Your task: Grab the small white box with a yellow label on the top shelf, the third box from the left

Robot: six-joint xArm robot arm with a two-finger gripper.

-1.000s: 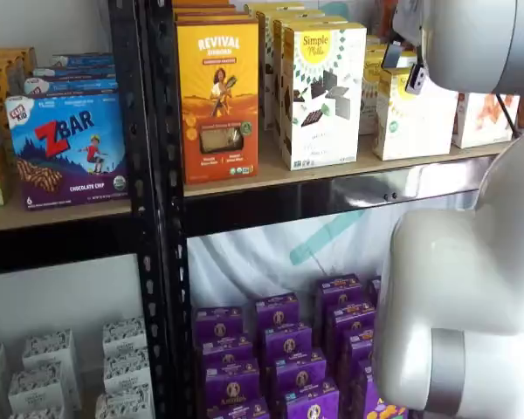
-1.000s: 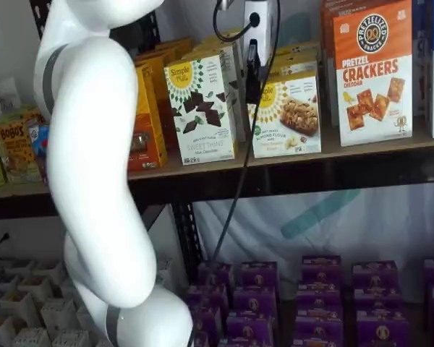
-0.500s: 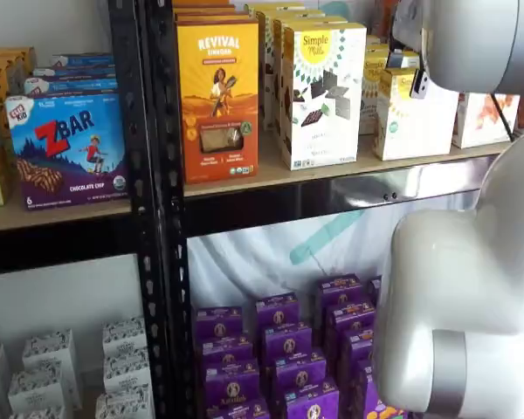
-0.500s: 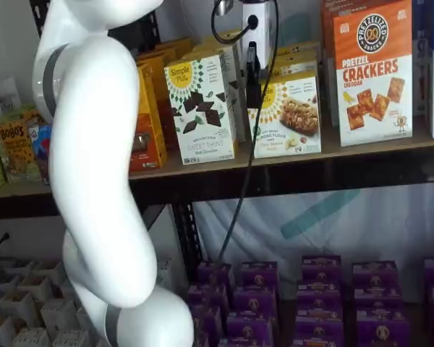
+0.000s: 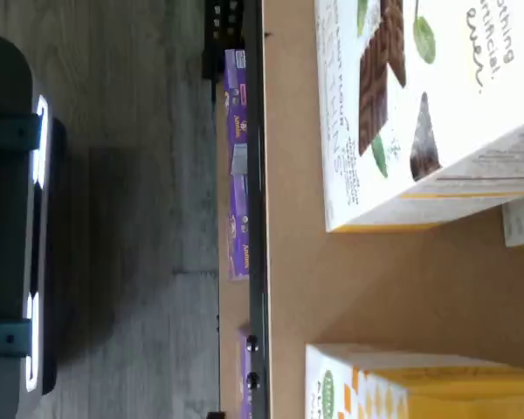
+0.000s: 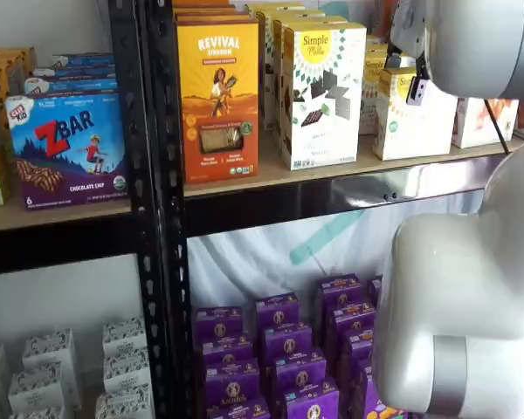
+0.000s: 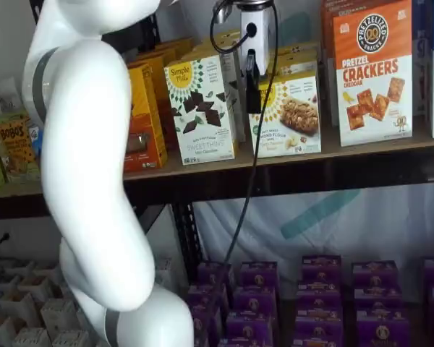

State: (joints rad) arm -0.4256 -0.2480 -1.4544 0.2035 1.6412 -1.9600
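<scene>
My own white arm (image 7: 94, 181) stands nearest, in front of the shelving. Past it my hand (image 7: 252, 101) hangs from above at the front of the shelf, with a cable looping off its white body. Its black fingers (image 7: 252, 79) show side-on only, so I cannot tell whether they are apart or together; nothing is in them.

Below the hand, the shelf's front edge is a straight tan lip over a dark glossy beam. In the wrist view a strip of bare board (image 5: 297, 262) runs along that edge, and a bare lane leads inward between the tall white box with chocolate squares (image 5: 419, 105) and a yellow-topped carton (image 5: 419, 384); I cannot tell which carton that is.

The small white box (image 7: 296, 119) stands upright just behind the hand. In both shelf views the fingers cross its upper front (image 6: 415, 113) near one corner. The chocolate-square box (image 7: 201, 108) stands near the hand on its other side, with a narrow gap between the two cartons. The Revival box (image 6: 217, 100) comes beyond that one. A pretzel crackers box (image 7: 372, 72) stands just past the small box.

More cartons line up behind the front row. Purple boxes (image 6: 279, 349) sit far below the hand.
</scene>
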